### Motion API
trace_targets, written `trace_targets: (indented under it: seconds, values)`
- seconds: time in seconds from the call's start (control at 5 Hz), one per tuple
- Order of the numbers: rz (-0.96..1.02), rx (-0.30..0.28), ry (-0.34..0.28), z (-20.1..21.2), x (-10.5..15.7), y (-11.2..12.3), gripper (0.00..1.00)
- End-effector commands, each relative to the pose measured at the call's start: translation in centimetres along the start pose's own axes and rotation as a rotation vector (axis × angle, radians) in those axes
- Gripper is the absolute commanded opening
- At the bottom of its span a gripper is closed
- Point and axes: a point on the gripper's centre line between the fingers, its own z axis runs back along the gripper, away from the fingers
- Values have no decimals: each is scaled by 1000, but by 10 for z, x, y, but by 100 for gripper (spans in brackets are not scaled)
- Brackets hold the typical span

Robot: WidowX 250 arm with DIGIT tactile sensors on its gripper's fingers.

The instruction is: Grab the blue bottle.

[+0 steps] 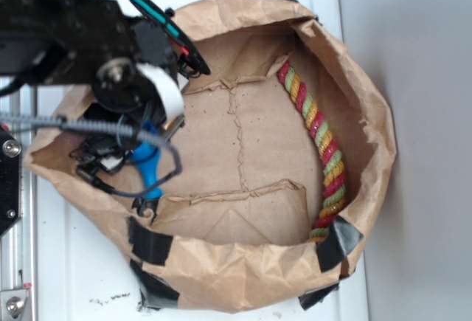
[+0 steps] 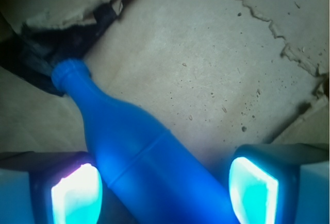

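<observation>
My claw (image 2: 165,188) is spread, one finger (image 2: 75,193) on each side of the bottle (image 2: 139,152), and I cannot tell for sure whether either pad touches it; the right finger stands clear of the body with brown paper showing in the gap, while the left one sits just beside it. From the wrist view the bottle lies across my sight at a slant, its wide body low between my fingers and its narrow neck and small rim reaching up and to the left, toward a dark fold at the wall of the bag (image 2: 221,54). It is plain bright blue with a raised band round the body.

From the exterior view my arm (image 1: 81,40) leans in over the left side of the bag (image 1: 243,277), a squat brown paper one with its rim rolled down and black tape (image 1: 151,243) on its outer wall. The bottle (image 1: 150,160) shows as a patch of blue under my black frame, at the left end of the bag floor. A red, green and yellow rope (image 1: 321,140) lies curved along the inside of the right wall, well apart from the bottle. The bag sits on a white tabletop (image 1: 81,277).
</observation>
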Motion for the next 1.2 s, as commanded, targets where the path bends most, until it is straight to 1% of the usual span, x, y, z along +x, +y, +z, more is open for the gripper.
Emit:
trace_targets:
  seconds: [0.0,0.4,0.6,0.8,1.0]
  values:
    - [4,41,-2,-1,3,-8,0]
    - [33,51,-36,9,5,-3,0]
    - [78,23,-61,25,10,2,0]
    - [179,-31,-86,57,20,15,0]
    - [314,-76,-121,102,29,31,0]
